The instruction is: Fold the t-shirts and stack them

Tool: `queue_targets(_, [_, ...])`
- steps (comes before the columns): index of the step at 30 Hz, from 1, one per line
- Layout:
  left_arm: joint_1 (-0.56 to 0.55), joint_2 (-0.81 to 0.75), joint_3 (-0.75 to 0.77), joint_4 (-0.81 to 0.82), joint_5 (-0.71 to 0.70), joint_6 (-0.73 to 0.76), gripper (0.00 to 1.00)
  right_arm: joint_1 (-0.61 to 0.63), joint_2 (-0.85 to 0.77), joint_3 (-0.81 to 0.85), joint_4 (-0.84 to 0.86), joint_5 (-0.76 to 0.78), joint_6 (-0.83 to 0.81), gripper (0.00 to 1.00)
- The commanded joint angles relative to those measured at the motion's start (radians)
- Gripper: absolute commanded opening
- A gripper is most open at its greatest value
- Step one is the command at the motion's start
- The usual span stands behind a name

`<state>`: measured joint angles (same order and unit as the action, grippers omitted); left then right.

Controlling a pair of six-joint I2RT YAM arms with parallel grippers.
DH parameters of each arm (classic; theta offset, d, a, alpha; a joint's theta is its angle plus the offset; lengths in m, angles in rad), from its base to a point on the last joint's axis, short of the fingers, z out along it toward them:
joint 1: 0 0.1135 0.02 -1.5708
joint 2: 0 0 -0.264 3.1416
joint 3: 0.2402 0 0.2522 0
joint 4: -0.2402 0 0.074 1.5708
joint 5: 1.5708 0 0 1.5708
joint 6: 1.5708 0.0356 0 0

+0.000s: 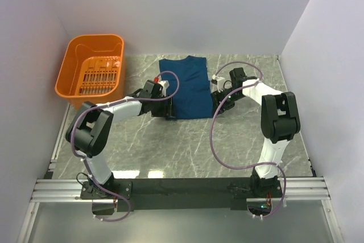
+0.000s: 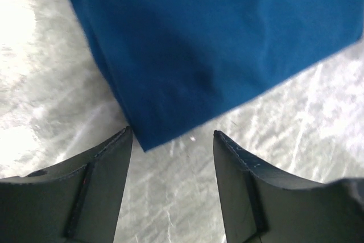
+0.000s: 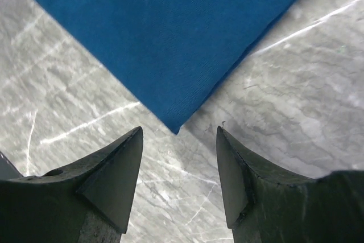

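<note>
The top view looks down from above and behind the two arm bases (they sit along its lower edge). It stands far enough back to take in the whole grey marbled stone bench (image 1: 187,152) and the orange slotted plastic basket (image 1: 91,69) at the far left. The left wrist view sits low and close over the bench, looking past the left claw (image 2: 170,135) at the near left corner of the dark blue soft cotton t-shirt (image 2: 216,44). The right wrist view, just as close, looks past the right claw (image 3: 179,132) at the shirt's near right corner. All three views share that shirt and the marble around it.
</note>
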<state>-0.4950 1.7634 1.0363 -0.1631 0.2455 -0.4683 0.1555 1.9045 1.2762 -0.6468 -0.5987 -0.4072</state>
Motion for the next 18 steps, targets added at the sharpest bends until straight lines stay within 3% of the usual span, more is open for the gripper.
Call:
queue_targets(1, [-0.002,0.015,0.045,0.017,-0.061,-0.036,0.63,0.003,0.008,0.02,0.065,0.008,0.068,0.62])
queue_targets(7, [-0.001,0.027,0.064,0.007,-0.065,-0.033,0.56,0.003,0.054,0.057,0.068,-0.006,0.103,0.62])
queue_targets(12, [-0.002,0.045,0.068,0.022,-0.011,-0.038,0.3,0.004,0.084,0.071,0.061,-0.032,0.125,0.58])
queue_targets(15, [-0.004,0.042,0.058,0.022,0.021,-0.032,0.14,0.003,0.085,0.063,0.053,-0.049,0.122,0.51])
queue_targets(16, [-0.002,0.038,0.051,0.02,0.024,-0.029,0.01,0.004,0.087,0.061,0.049,-0.053,0.119,0.44])
queue_targets(18, [-0.002,0.015,0.027,0.02,0.032,-0.026,0.01,0.001,0.09,0.063,0.026,-0.062,0.107,0.36])
